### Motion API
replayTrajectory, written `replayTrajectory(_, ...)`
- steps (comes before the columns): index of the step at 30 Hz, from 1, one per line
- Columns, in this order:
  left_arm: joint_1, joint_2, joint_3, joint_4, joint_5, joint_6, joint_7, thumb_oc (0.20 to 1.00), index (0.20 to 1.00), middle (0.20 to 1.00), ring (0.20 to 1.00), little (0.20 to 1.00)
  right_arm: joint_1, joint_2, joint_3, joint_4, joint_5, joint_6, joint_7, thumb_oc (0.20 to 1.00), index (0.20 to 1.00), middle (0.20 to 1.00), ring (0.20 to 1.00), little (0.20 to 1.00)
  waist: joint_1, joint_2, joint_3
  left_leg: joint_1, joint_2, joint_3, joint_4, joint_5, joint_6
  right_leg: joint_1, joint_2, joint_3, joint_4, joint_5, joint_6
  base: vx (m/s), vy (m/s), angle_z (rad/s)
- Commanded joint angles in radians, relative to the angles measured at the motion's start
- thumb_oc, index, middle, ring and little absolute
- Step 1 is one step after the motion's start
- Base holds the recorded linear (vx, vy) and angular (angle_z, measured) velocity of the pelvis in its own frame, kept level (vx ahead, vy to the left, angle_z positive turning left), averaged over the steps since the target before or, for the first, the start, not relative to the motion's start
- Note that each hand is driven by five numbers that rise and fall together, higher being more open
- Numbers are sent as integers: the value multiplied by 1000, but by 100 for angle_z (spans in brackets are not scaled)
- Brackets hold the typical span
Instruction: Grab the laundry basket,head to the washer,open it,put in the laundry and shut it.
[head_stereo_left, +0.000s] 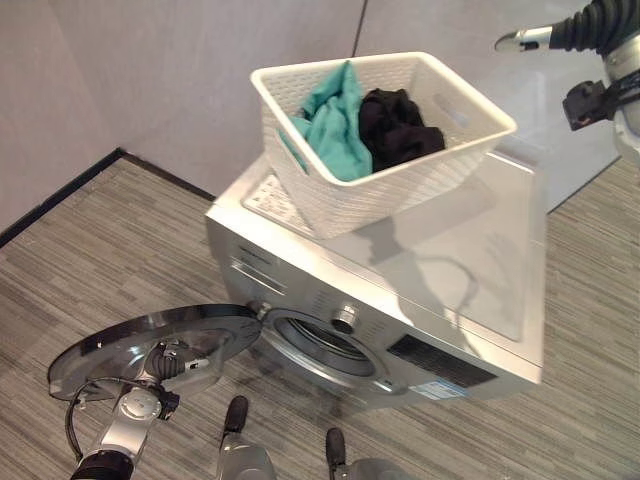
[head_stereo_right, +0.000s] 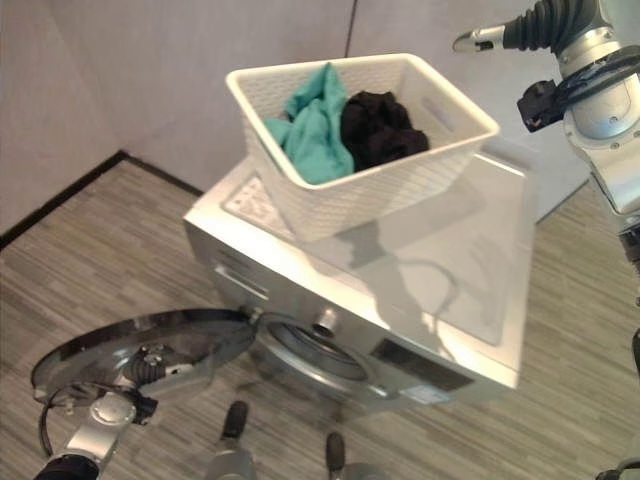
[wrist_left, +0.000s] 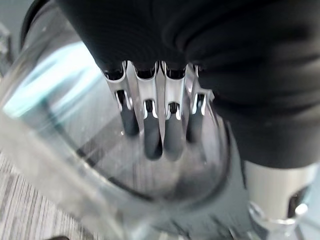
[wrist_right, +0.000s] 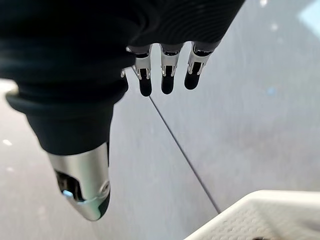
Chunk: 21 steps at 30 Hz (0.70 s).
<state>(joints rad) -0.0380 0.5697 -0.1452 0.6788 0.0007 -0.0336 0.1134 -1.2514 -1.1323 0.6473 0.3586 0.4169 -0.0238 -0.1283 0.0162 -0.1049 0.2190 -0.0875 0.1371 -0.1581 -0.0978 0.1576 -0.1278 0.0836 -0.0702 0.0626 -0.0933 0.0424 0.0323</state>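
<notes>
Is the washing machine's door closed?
No, the round door is swung wide open beside the washer, with the left hand on its glass.

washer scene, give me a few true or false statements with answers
1. The washer door is swung open. True.
2. The laundry basket stands on the floor. False: it sits on top of the washer.
3. The basket holds a teal cloth and a dark cloth. True.
4. The right robot hand grips the basket. False: it hangs in the air near the wall, fingers relaxed.
5. The left robot hand is at the door's glass, fingers straight. True.
</notes>
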Motion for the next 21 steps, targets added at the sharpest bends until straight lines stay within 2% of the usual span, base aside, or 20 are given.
replayTrajectory(1, -3, 66, -19, -8, -28, -44, 8, 1000, 1000, 1000, 1000, 1000, -156, 22, 80, 170, 0, 16, 38, 1000, 1000, 1000, 1000, 1000, 35, -19, -76, -10, 61, -11, 29, -81, 2, -12, -39, 39, 24, -86, 52, 154, 268, -19)
replayTrajectory(2, 1, 74, -22, -18, -41, -47, 1, 1000, 1000, 1000, 1000, 1000, -222, 69, 140, 282, 1, 39, 64, 1000, 1000, 1000, 1000, 1000, 42, -23, -78, 2, 44, 6, 24, -95, 13, -25, -60, 46, 25, -75, 67, 108, 226, -14)
replayTrajectory(5, 0, 91, -31, -42, -53, -51, -10, 1000, 1000, 1000, 1000, 1000, -305, 127, 202, 438, -24, 68, 96, 1000, 1000, 1000, 1000, 1000, 47, -29, -71, -3, 29, 23, 21, -105, 25, -47, -79, 46, 27, -66, 81, 34, 135, -28)
replayTrajectory(7, -4, 98, -31, -44, -53, -53, -9, 1000, 1000, 1000, 1000, 1000, -346, 153, 229, 498, -33, 75, 106, 1000, 1000, 1000, 1000, 1000, 45, -31, -69, -11, 25, 23, 20, -106, 28, -58, -84, 44, 27, -65, 86, -23, 55, 1)
replayTrajectory(8, -15, 105, -37, -61, -62, -57, -10, 1000, 1000, 1000, 1000, 1000, -397, 192, 258, 605, -51, 83, 126, 1000, 1000, 1000, 1000, 1000, 46, -34, -57, -29, 18, 20, 19, -106, 33, -76, -87, 42, 25, -57, 92, -60, 32, 1)
replayTrajectory(11, -23, 113, -51, -67, -68, -62, -17, 1000, 1000, 1000, 1000, 1000, -464, 228, 312, 750, -92, 100, 158, 1000, 1000, 1000, 1000, 1000, 54, -44, -44, -53, 16, 19, 14, -103, 34, -96, -89, 30, 17, -47, 97, -39, 16, -2)
replayTrajectory(15, -33, 108, -68, -49, -73, -63, -23, 1000, 1000, 1000, 1000, 1000, -534, 255, 382, 859, -149, 105, 191, 1000, 1000, 1000, 1000, 1000, 65, -53, -34, -79, 14, 6, 11, -101, 35, -111, -87, 15, 10, -44, 100, -25, -21, 11)
replayTrajectory(21, -36, 84, -97, -38, -83, -65, -37, 1000, 1000, 1000, 1000, 1000, -555, 259, 438, 897, -215, 98, 214, 1000, 1000, 1000, 1000, 1000, 91, -69, -8, -104, 23, -22, 12, -97, 34, -116, -75, -11, 6, -49, 98, 2, -45, 8)
